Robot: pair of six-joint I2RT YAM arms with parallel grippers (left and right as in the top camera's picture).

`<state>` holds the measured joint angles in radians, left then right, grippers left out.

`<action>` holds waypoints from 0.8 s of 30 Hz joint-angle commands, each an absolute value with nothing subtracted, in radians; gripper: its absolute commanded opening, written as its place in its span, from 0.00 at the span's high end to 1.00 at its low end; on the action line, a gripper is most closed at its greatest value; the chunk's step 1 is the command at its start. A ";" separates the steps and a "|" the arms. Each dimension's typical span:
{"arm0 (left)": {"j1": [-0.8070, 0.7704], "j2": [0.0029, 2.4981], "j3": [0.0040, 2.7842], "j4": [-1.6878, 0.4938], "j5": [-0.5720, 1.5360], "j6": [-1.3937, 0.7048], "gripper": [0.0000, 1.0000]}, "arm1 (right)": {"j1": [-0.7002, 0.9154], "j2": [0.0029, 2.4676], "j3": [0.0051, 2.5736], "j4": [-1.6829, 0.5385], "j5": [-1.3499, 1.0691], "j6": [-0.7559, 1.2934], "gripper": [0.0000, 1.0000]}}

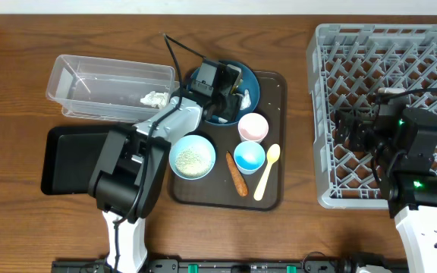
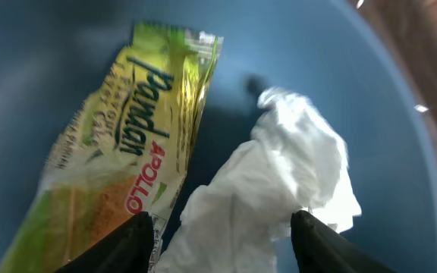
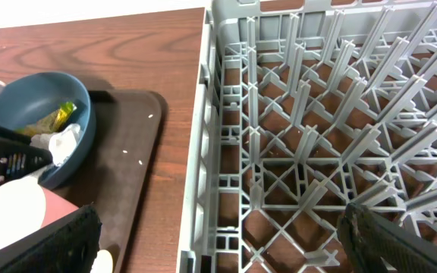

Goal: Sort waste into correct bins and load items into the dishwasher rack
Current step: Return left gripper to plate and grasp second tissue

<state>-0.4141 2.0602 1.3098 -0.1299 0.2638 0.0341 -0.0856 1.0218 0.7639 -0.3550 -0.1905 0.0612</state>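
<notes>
Blue plate (image 2: 51, 61) has the wrapper (image 2: 127, 144) and tissue (image 2: 279, 174) in it, left gripper (image 2: 220, 220) jaws apart around the tissue, right gripper (image 3: 218, 220) spread wide over the rack (image 3: 302, 114).

L claw (image 2: 226, 244) jaws partly apart, aimed down; R claw (image 3: 220, 246) jaws fully apart.

You see the right gripper (image 3: 218, 235) with its fingers spread wide and the grey rack (image 3: 317, 114) filling the right side. At left, the dark blue plate (image 3: 29, 95) on the brown tray (image 3: 127, 167) holds the yellow-green wrapper (image 3: 55, 115) and white tissue (image 3: 65, 144).
</notes>
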 commanded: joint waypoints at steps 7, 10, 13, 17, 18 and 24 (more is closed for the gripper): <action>-0.411 2.061 1.322 -0.117 0.277 0.048 0.85 | -0.064 1.019 0.785 -0.356 -0.199 0.074 0.01; -0.410 2.038 1.322 -0.118 0.276 0.048 0.87 | -0.064 1.019 0.785 -0.356 -0.199 0.074 0.01; -0.404 2.001 1.322 -0.118 0.276 0.048 0.87 | -0.064 1.019 0.785 -0.356 -0.199 0.074 0.01; -0.381 1.939 1.322 -0.130 0.276 0.047 0.87 | -0.064 1.019 0.785 -0.356 -0.199 0.074 0.01; -0.374 1.926 1.322 -0.134 0.276 0.047 0.87 | -0.064 1.019 0.785 -0.356 -0.199 0.074 0.01; -0.294 1.837 1.322 -0.174 0.276 0.048 0.87 | -0.064 1.019 0.785 -0.356 -0.199 0.074 0.01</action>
